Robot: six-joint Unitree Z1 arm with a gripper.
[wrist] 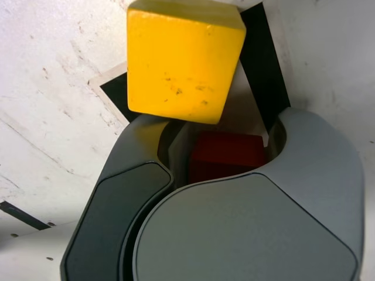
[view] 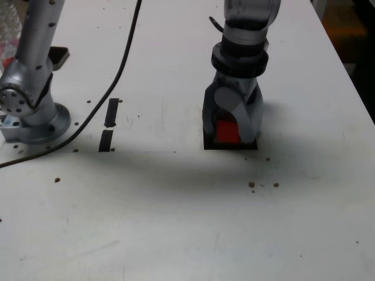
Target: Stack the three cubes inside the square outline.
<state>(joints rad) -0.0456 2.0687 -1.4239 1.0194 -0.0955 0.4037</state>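
Note:
In the exterior view my gripper (view: 229,136) points down over the square outline (view: 231,146), and a red cube (view: 227,131) shows between its jaws, low over the outline's near edge. The wrist view shows the same red cube (wrist: 225,155) between the two grey fingers (wrist: 126,193). The gripper (wrist: 222,146) is partly open around it. A yellow cube (wrist: 181,64) stands just past the fingertips, over the square outline's far edge. In the exterior view the gripper hides the yellow cube. I cannot tell whether the red cube touches the yellow one or the table.
The arm's base (view: 32,117) is bolted at the exterior view's left, with a black cable (view: 120,70) running past it. Two short black strips (view: 111,111) (view: 105,140) lie between base and outline. Small dark specks (view: 252,184) dot the white table. The table edge (view: 351,76) runs along the right.

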